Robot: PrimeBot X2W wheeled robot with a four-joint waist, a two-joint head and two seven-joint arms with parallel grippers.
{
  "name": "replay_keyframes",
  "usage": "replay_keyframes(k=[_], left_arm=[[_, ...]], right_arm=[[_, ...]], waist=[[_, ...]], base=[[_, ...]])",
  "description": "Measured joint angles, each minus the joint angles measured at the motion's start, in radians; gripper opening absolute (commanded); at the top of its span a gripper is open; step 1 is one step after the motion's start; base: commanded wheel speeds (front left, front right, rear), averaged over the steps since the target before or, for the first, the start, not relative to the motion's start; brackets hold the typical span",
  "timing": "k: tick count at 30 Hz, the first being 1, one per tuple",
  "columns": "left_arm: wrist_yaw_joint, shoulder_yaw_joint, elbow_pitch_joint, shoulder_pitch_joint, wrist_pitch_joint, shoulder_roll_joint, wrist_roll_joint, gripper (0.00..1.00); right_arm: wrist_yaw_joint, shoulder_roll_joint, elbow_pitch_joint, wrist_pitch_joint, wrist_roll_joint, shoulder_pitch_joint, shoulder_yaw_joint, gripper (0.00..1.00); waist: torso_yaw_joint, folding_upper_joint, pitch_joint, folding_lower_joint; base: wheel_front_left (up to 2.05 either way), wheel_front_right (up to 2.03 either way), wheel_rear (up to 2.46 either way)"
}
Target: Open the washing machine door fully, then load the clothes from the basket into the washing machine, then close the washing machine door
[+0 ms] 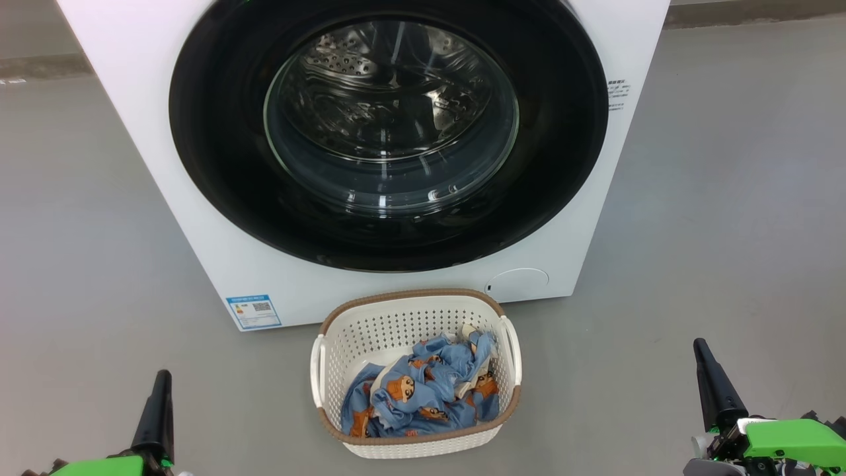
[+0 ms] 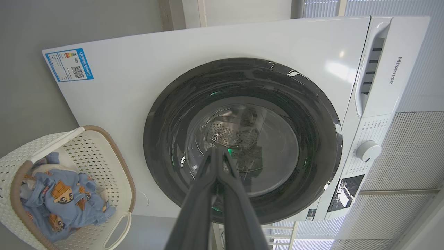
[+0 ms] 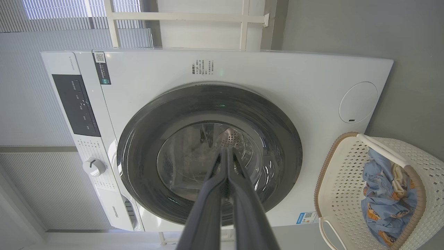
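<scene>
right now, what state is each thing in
washing machine door: shut
drum: looks empty behind the door
basket: upright on the floor, not yet emptied
clothes: bunched inside the basket
left gripper: shut, empty
right gripper: shut, empty

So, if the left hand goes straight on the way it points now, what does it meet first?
Most likely the glass window of the closed washing machine door: in the left wrist view the shut left hand aims at it, with nothing between. Depth is unclear.
</scene>
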Motion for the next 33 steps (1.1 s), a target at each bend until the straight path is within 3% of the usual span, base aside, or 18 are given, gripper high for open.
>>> replay_keyframes(k=[8,9,16,33], left_arm=[[0.0,0.0,0.0,0.0,0.0,0.0,0.003,0.0],[0.0,0.0,0.001,0.0,0.0,0.0,0.003,1.0],[0.003,-0.013,0.064,0.062,-0.002,-0.033,0.002,1.0],[0.003,-0.038,0.063,0.061,-0.051,-0.031,0.003,1.0]], right_arm=[[0.0,0.0,0.0,0.0,0.0,0.0,0.0,0.0],[0.0,0.0,0.002,0.0,0.0,0.0,0.0,1.0],[0.0,0.019,0.075,-0.003,0.0,0.056,0.0,1.0],[0.0,0.018,0.048,-0.05,-0.007,0.056,0.017,1.0]], waist=[[0.0,0.0,0.0,0.0],[0.0,0.0,0.0,0.0],[0.0,0.0,0.003,0.0],[0.001,0.0,0.002,0.0002]], base=[[0.0,0.0,0.0],[0.0,0.0,0.0],[0.0,0.0,0.0],[0.0,0.0,0.0]])
